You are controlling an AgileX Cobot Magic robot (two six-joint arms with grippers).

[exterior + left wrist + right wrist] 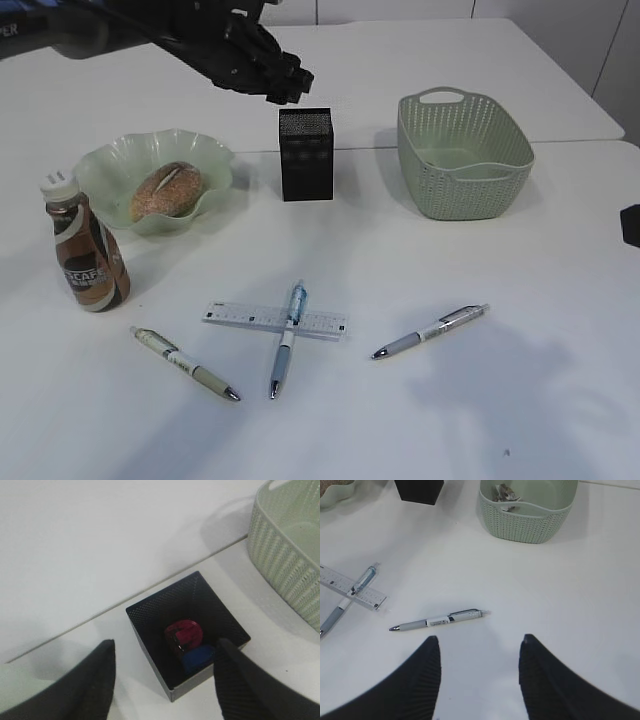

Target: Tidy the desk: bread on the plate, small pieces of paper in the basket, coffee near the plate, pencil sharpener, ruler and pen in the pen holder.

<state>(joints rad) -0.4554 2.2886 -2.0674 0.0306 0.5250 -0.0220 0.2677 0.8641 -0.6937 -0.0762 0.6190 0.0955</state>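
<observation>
My left gripper hovers over the black pen holder, open and empty. Inside the pen holder lies the red and blue pencil sharpener. The bread rests on the green plate, and the coffee bottle stands just left of it. On the table lie the ruler, a blue pen across it, a green pen and a grey pen. My right gripper is open, high over the table, near the grey pen. Paper pieces sit in the basket.
The green basket stands right of the pen holder. A seam between two tabletops runs behind the holder and basket. In the exterior view, only a dark bit of the right arm shows at the right edge.
</observation>
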